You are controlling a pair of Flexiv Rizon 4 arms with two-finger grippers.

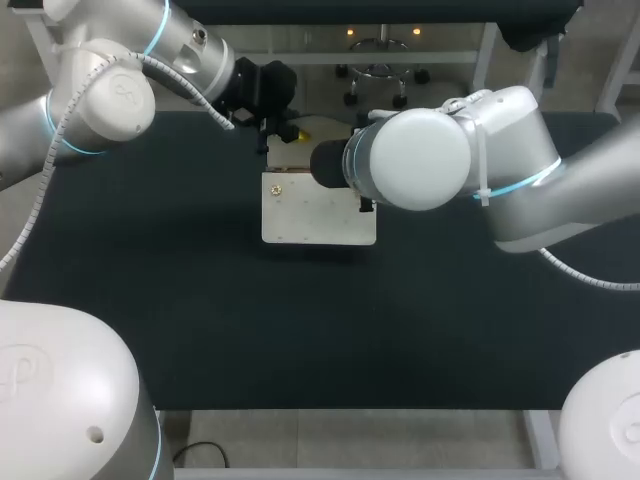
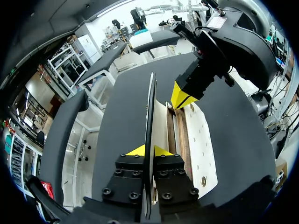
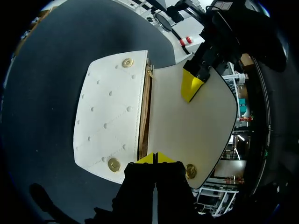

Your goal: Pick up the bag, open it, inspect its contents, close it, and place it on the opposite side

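Worktop (image 1: 200, 300): black and matte. Above it is one item, the bag.
Bag (image 1: 310, 215): white with a quilted, studded front. In the head view it is held up above the worktop, near the far edge, between the two arms.
Flap (image 3: 201, 126): lifted off the bag body, so the mouth is open. The right wrist view shows its pale inner face spread wide. The left wrist view shows it edge-on as a thin dark line standing upright.
Mouth (image 3: 144, 116): a narrow tan-brown strip between body and flap. The contents cannot be made out.
Snaps (image 3: 114, 164): gold and round. Two sit on the body's front corners and one near the flap's corner.
Left arm (image 1: 110, 100): enters from the far left corner, with its wrist over the bag's far side.
Left pincer (image 2: 149, 150): closed on the flap. The flap's edge runs between the two yellow tips, which press it from both sides.
Right arm (image 1: 500, 170): enters from the right. Its big white joint hangs over the bag's right part and hides it in the head view.
Right pincer (image 3: 155, 158): the yellow tips are drawn together at one end of the mouth and look clamped on the bag's rim there. In the left wrist view it stands ahead of the left pincer, on the body side of the raised flap.
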